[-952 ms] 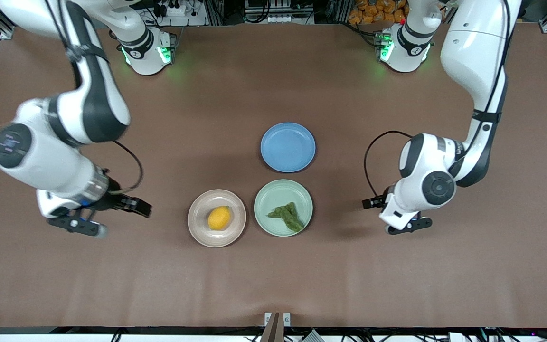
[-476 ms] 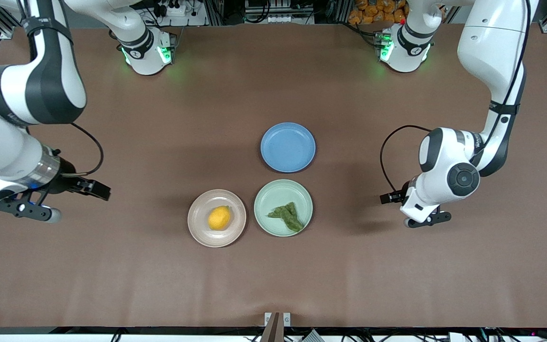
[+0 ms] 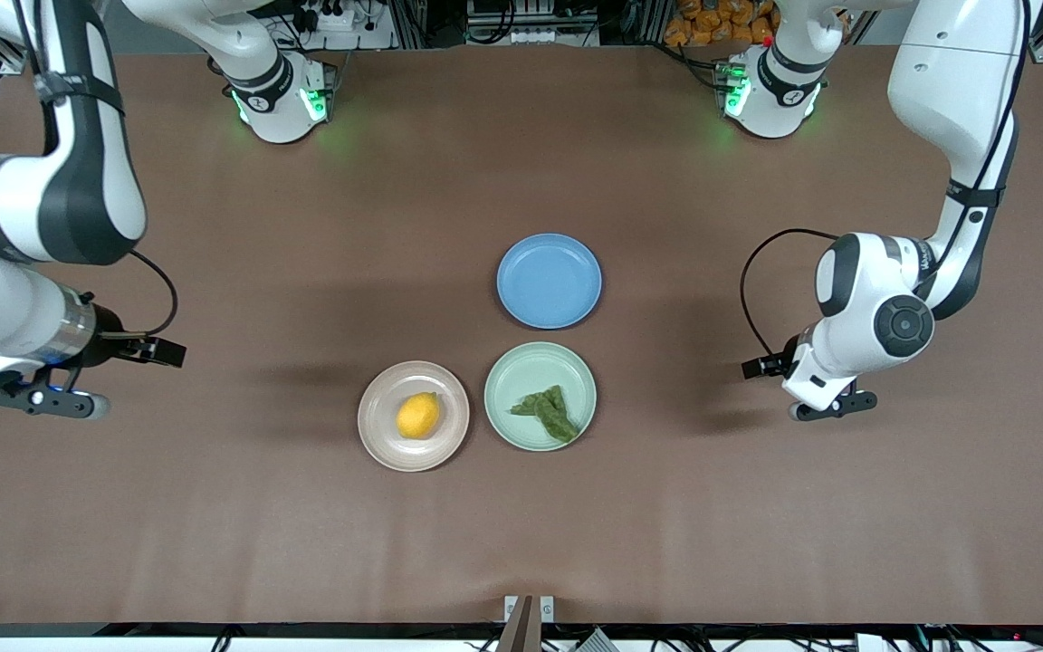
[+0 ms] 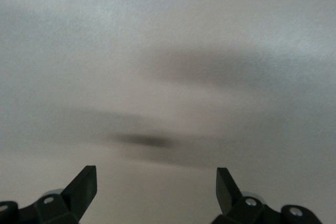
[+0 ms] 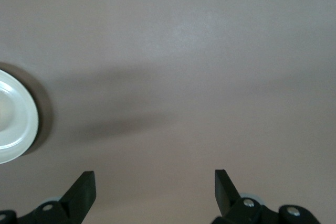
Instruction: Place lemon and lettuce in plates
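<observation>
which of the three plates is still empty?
The round blue plate, farthest from the front camera. The beige-pink plate holds the yellow lemon; the mint green plate holds the green lettuce leaf.

a robotics lab: two arms [image 3: 60,181], cabling [image 3: 521,23].
</observation>
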